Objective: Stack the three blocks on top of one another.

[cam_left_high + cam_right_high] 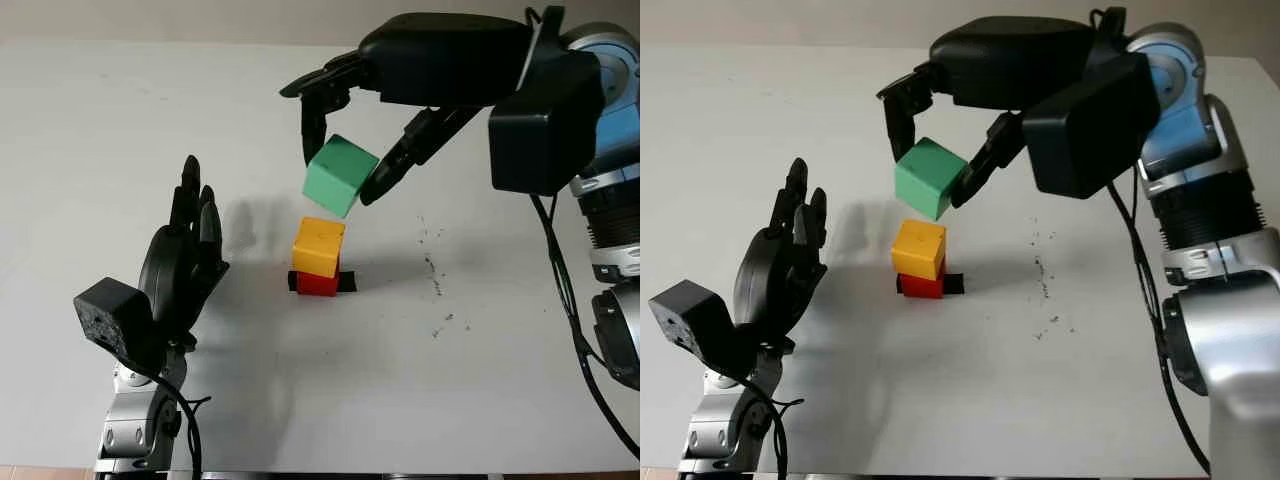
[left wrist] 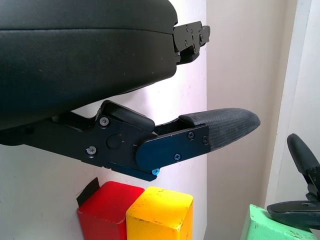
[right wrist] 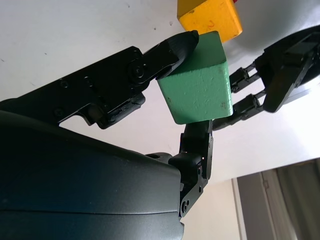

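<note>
The green block (image 1: 341, 175) is held in the air by the right hand (image 1: 352, 150), just above and slightly off-centre from the yellow block (image 1: 319, 246). The yellow block sits on the red block (image 1: 316, 284), which rests on the white surface (image 1: 480, 380) over a black marker patch (image 1: 345, 281).

The right hand's fingers (image 3: 165, 52) are clamped on opposite faces of the green block; the pads press flat against painted sides in the right wrist view. The left hand (image 1: 185, 265) is held about level beside the stack, well apart from it, open and holding nothing.

Handling, judged: the blocks look like painted wood, rigid and light, with smooth faces and chipped paint. Slip under a light pinch seems possible, so opposite flat faces are the sensible place to grip, as is done here.

Orientation: the green block is roughly a cube, so no long axis is evident. It is tilted, with one corner lowest and pointing toward the yellow block's top. It would probably need levelling so that a flat face meets the yellow top squarely. The two-block stack stands upright, its long axis vertical, the yellow block turned slightly relative to the red.
</note>
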{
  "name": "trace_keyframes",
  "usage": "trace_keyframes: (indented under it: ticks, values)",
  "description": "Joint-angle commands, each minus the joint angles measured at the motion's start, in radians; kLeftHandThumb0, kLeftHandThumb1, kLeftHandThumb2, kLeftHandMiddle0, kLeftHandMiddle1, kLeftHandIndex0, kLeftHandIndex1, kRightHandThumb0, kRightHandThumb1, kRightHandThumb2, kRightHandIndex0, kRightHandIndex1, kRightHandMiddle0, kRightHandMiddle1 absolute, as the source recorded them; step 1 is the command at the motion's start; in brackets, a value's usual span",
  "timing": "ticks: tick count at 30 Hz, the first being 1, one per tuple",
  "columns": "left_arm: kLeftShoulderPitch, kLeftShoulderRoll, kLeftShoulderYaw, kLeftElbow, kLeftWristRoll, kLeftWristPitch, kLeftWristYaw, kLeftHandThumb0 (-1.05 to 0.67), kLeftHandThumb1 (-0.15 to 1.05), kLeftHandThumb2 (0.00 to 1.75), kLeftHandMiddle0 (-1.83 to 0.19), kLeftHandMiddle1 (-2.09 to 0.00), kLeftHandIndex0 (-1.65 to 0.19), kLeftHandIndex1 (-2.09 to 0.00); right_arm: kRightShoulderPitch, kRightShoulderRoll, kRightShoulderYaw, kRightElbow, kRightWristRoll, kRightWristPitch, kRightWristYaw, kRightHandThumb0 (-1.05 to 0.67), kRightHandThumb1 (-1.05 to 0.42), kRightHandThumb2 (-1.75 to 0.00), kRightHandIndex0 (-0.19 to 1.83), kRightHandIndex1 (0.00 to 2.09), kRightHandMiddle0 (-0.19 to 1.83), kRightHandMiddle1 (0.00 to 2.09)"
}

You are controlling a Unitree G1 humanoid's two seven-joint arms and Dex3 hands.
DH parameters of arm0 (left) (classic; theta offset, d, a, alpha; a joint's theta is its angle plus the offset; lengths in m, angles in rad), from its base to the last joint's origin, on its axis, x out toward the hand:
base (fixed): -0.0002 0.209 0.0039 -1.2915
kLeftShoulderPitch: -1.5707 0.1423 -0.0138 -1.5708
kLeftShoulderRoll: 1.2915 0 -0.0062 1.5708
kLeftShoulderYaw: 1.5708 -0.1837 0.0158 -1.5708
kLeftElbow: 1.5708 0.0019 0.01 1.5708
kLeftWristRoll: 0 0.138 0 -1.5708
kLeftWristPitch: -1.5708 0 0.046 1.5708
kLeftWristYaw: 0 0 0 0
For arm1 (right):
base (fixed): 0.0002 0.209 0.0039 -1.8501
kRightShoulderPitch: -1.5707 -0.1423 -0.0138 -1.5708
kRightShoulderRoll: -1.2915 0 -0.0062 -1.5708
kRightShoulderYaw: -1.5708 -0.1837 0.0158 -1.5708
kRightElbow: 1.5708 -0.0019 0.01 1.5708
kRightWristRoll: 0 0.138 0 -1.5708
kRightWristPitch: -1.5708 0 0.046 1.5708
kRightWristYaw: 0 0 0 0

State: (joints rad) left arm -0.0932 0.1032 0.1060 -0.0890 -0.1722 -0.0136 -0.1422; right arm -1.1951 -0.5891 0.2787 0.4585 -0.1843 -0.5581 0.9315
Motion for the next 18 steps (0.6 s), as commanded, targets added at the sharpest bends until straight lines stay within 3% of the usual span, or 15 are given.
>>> trace_keyframes:
  ticks: [1,7,18]
  values:
    - [0.006,-0.003,0.000,-0.005,0.001,-0.004,0.001,-0.80,1.05,0.68,0.15,-0.05,0.16,-0.05,-0.030,0.006,0.009,0.002,-0.008,-0.017,0.010,-0.48,-0.94,-0.06,0.27,0.04,0.44,1.46]
    - [0.010,-0.002,0.004,-0.001,-0.008,-0.011,-0.005,-0.79,1.05,0.68,0.15,-0.05,0.16,-0.05,-0.035,0.014,0.045,0.027,-0.083,-0.061,0.004,-0.46,-0.93,-0.05,0.28,0.05,0.44,1.42]
    - [0.014,-0.009,-0.003,-0.009,0.002,-0.008,0.005,-0.80,1.05,0.68,0.15,-0.06,0.16,-0.06,-0.035,0.033,0.056,0.069,-0.085,-0.092,0.012,-0.46,-0.95,-0.06,0.25,0.04,0.43,1.46]
